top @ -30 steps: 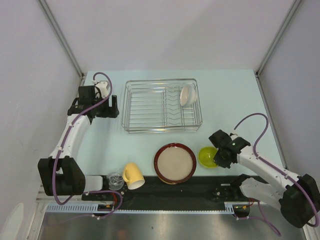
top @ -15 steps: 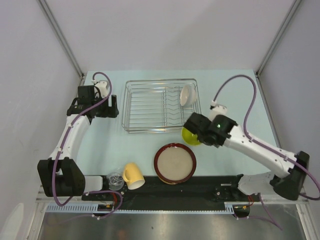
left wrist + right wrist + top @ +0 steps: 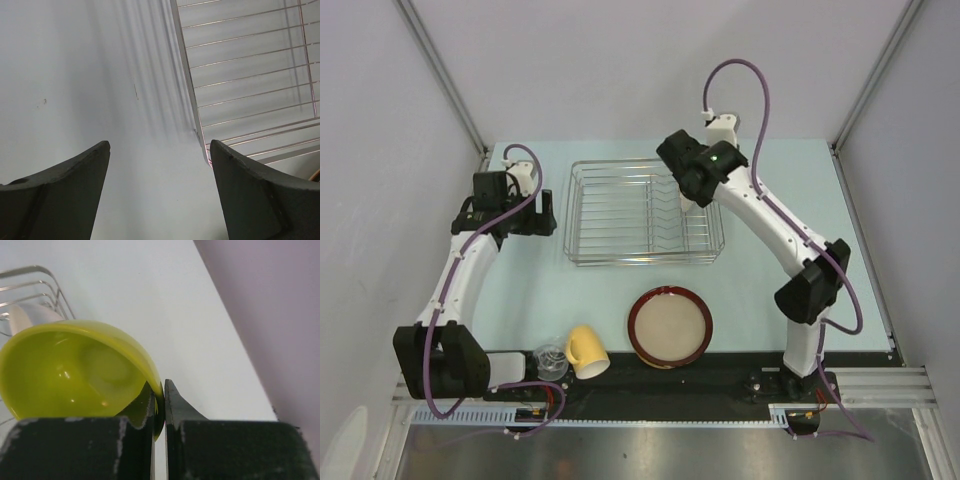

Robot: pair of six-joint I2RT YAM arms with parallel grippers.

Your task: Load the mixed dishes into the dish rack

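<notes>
My right gripper [image 3: 160,385] is shut on the rim of the lime-green bowl [image 3: 75,370], held over the far right end of the dish rack [image 3: 620,215]. A white bowl [image 3: 30,315] stands on edge in the rack just behind it. In the top view the right arm hides the green bowl. The red-rimmed beige plate [image 3: 669,327], the yellow mug [image 3: 585,350] and the small clear glass [image 3: 550,360] are on the table near the front edge. My left gripper [image 3: 160,150] hangs open and holds nothing, just left of the rack's rim [image 3: 192,100].
The right arm [image 3: 770,215] stretches from its base across the table's right side to the rack. Grey walls close in on the left, the right and the back. A black rail [image 3: 650,385] runs along the near edge.
The right arm has lifted the lime-green bowl from the front right of the table and carried it to the far right end of the rack. The left arm has not moved.
</notes>
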